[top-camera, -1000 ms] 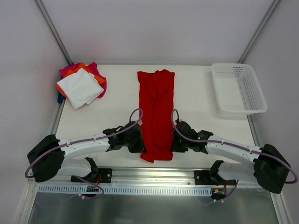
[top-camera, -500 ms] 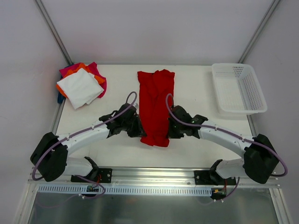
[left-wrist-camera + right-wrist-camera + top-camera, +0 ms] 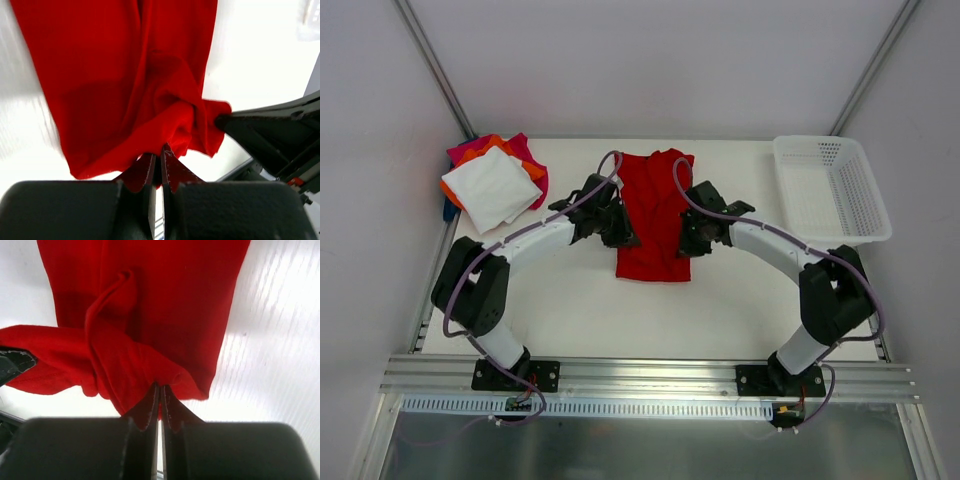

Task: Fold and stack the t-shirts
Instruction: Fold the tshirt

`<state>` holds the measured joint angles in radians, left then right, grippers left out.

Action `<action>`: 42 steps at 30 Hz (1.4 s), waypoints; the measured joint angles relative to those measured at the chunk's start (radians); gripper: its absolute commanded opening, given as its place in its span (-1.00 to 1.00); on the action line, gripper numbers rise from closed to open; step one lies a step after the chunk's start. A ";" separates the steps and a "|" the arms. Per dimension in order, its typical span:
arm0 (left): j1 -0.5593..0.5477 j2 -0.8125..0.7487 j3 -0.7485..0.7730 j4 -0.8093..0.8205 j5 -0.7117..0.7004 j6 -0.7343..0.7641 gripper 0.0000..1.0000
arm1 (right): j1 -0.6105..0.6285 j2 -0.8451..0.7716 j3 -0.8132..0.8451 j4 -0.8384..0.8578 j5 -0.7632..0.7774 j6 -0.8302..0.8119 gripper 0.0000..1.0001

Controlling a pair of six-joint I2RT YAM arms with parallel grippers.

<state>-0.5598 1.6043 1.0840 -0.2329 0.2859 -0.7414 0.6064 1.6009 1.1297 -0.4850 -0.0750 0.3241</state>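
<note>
Left claw (image 3: 623, 232) and right claw (image 3: 686, 240) stayed clenched on the red t-shirt (image 3: 655, 215), having hauled its lower hem up to centre frame, so the half-fold looked nearly done.

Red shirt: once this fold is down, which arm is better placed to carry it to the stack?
Left, probably. The left gripper is shut on the red shirt at the side nearest the folded stack at far left; the right gripper holds the opposite side, farther away.
</note>
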 measured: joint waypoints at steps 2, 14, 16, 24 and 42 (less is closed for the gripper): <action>0.012 0.049 0.042 0.002 0.006 0.007 -1.00 | -0.013 0.040 0.033 -0.006 -0.014 -0.013 -0.99; 0.072 0.241 0.159 0.000 0.047 0.026 -1.00 | -0.074 0.230 0.141 -0.014 -0.069 -0.053 -0.99; 0.078 0.261 0.163 0.000 0.047 0.026 -1.00 | -0.084 0.254 0.148 -0.015 -0.073 -0.055 -0.99; 0.132 0.375 0.214 -0.002 0.101 0.016 -1.00 | -0.134 0.334 0.218 -0.025 -0.137 -0.051 -0.98; 0.286 0.552 0.619 -0.012 0.377 -0.156 0.98 | -0.323 0.444 0.579 -0.075 -0.301 0.020 0.99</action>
<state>-0.2737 2.1559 1.7027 -0.2447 0.6624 -0.8974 0.2832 2.0453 1.7088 -0.5598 -0.3759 0.3439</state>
